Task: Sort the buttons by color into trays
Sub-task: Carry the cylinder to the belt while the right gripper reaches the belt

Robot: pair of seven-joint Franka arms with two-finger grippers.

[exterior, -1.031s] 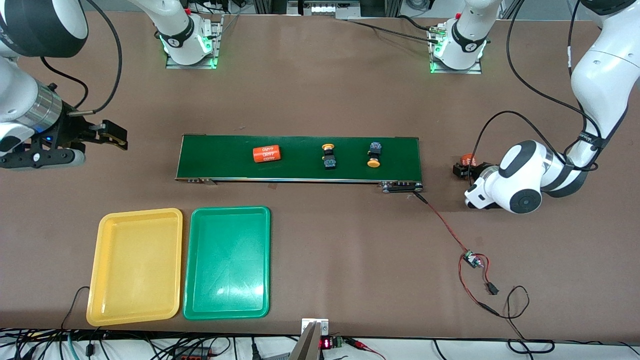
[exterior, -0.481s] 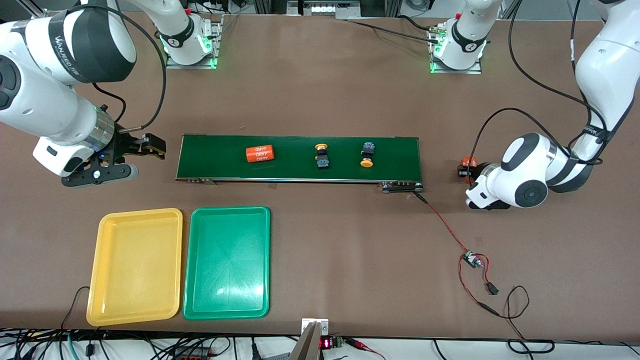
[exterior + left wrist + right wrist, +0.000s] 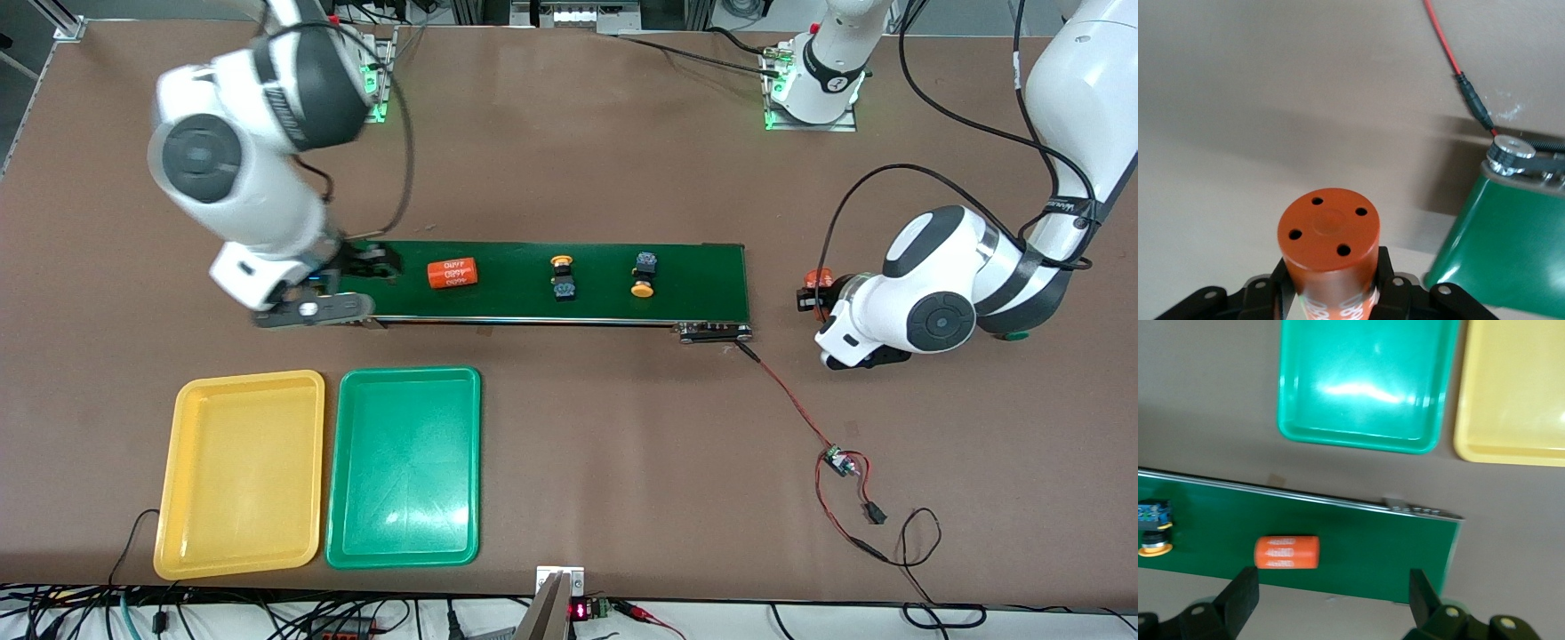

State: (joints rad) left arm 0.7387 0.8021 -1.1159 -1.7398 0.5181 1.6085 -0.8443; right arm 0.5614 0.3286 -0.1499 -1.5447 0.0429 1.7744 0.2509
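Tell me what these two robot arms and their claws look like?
Both arms are glossy white, rounded segments joined by black rings and round grey joint caps. The right arm bears small grey lettering on a black band; loose black cables loop beside each, as on the left arm. Bases glow green. The right claw is black, with two flat fingers on a bolted bar. The left claw is black too.

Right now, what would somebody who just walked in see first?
Probably the long dark green belt in the middle of the table, carrying an orange cylinder and two yellow-capped buttons. Next, the yellow tray and the green tray, side by side, nearer the front camera. The left gripper holds another orange cylinder off the belt's end.
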